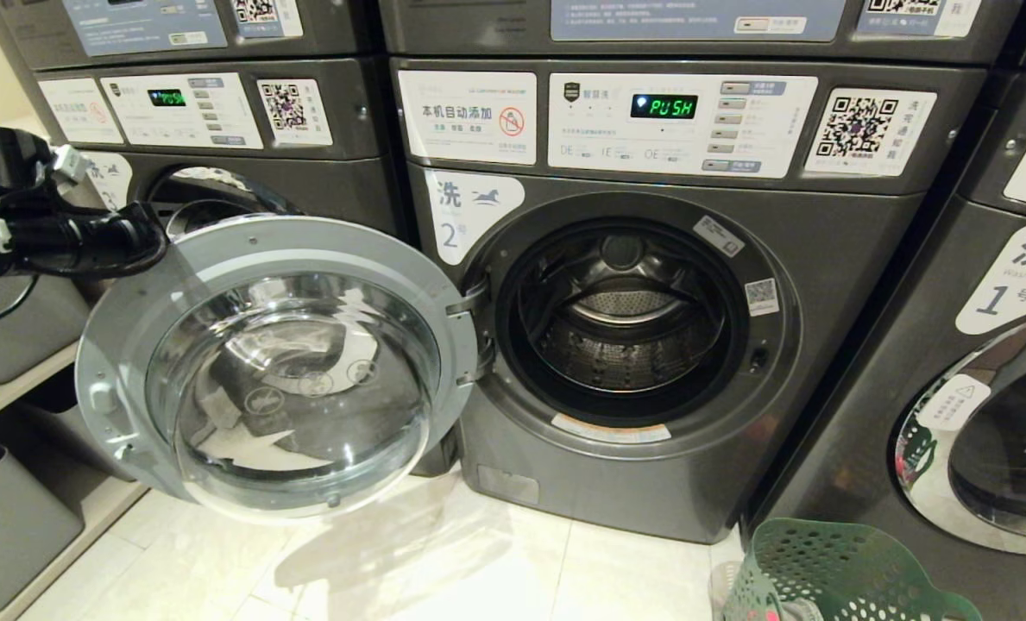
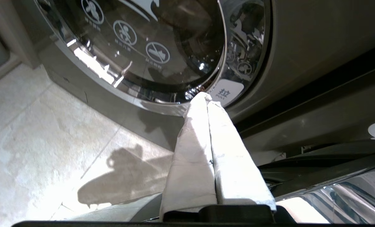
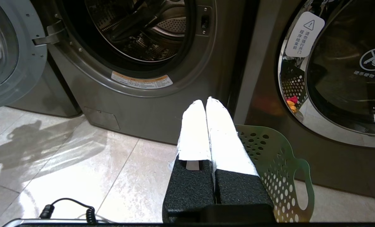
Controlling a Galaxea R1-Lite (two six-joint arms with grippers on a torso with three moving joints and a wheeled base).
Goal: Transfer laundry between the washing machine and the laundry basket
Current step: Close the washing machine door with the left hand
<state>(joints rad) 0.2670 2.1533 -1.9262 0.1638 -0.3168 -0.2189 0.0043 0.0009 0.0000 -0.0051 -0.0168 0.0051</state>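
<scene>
Washer 2 (image 1: 651,362) gapes empty; left gripper (image 2: 206,97), fingers pressed together holding nothing, could strike the open door (image 1: 280,362) beside it.

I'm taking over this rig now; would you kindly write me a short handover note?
Left gripper: shut, empty, raised beside the open door, near the neighbouring machine.
Right gripper: shut, empty, low over the floor beside the laundry basket.
Washing machine: door swung wide, no clothes visible in the drum.
Basket stands on the floor to its right; contents barely visible.
Done: door open.
Left: moving the laundry between machine and basket.
</scene>
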